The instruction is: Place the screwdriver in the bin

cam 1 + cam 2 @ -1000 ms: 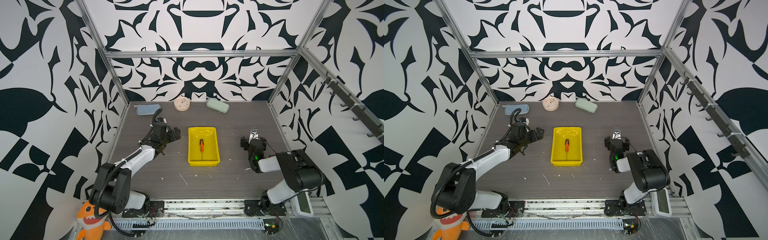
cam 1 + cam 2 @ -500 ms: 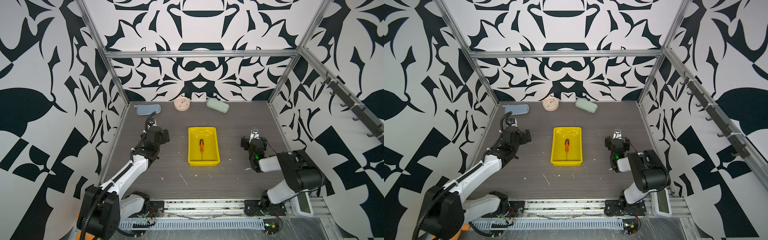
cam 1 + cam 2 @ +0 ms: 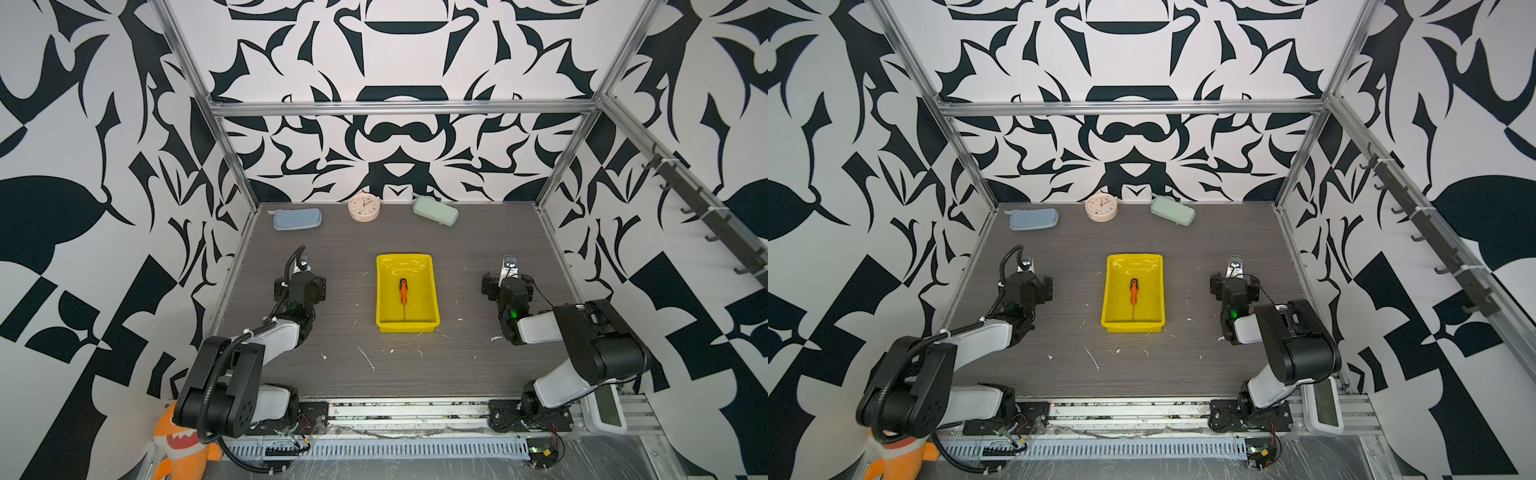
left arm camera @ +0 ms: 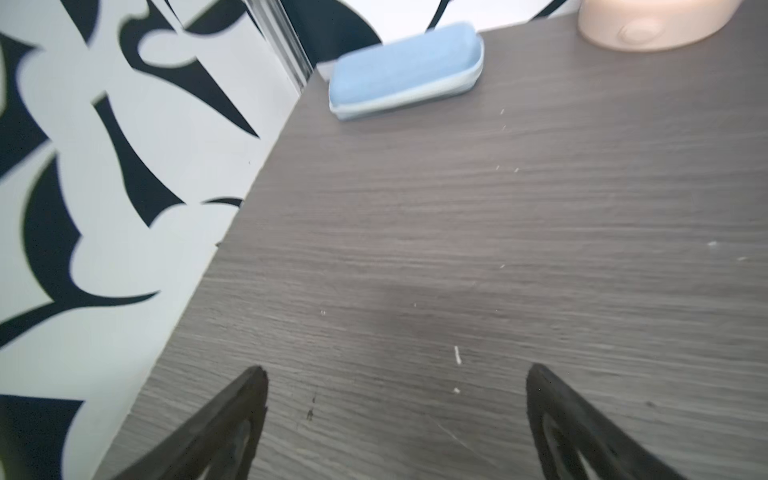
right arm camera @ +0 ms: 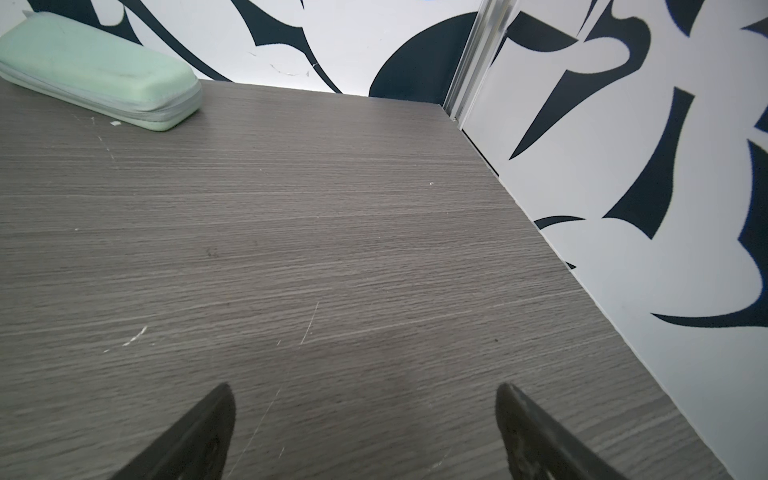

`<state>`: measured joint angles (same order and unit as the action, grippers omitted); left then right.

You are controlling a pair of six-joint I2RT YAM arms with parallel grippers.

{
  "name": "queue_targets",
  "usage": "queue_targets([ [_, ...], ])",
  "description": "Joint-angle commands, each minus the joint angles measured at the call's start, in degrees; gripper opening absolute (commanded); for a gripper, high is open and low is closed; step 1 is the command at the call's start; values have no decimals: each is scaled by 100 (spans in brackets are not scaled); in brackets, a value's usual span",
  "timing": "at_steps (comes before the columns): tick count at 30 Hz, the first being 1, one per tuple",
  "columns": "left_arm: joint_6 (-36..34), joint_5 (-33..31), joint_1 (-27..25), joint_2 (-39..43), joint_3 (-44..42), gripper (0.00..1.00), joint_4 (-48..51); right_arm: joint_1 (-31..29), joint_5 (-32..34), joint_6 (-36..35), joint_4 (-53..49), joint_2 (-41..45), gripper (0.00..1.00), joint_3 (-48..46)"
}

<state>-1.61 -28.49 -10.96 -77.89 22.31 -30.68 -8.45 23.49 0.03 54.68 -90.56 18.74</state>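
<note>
At the middle of the surface (image 3: 345,249) I see the bin (image 3: 407,328) holding the screwdriver (image 3: 403,292) lengthwise, with a blue pouch (image 3: 297,218), a clock (image 3: 364,207) and a green pouch (image 3: 435,210) along the far edge, and my left hand (image 4: 395,374) and right hand (image 5: 361,390), both spread and empty, flanking it well apart.

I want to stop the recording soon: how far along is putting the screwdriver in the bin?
Done: the small orange-handled screwdriver lies flat inside the shallow yellow plastic bin. In hand: nothing; the left gripper and right gripper are open and empty above the grey wood-grain table, either side of the bin. Left: nothing visible.
</note>
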Motion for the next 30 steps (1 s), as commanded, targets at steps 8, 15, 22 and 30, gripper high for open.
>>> queue_targets([
  [8, -51, 1029, 455, -499, 109, 100, -1264, -8, -26, 44, 100, 69, 100, 68],
  [15, 526, 1636, 1165, -1030, -128, 100, -2167, -8, -28, 41, 103, 73, 100, 66],
  [22, 582, 1587, 1183, -1118, -186, 99, -2358, -8, -30, 42, 88, 70, 100, 69],
  [30, 554, 1653, 1180, -1101, -138, 100, -2233, -8, -28, 43, 93, 74, 100, 77],
])
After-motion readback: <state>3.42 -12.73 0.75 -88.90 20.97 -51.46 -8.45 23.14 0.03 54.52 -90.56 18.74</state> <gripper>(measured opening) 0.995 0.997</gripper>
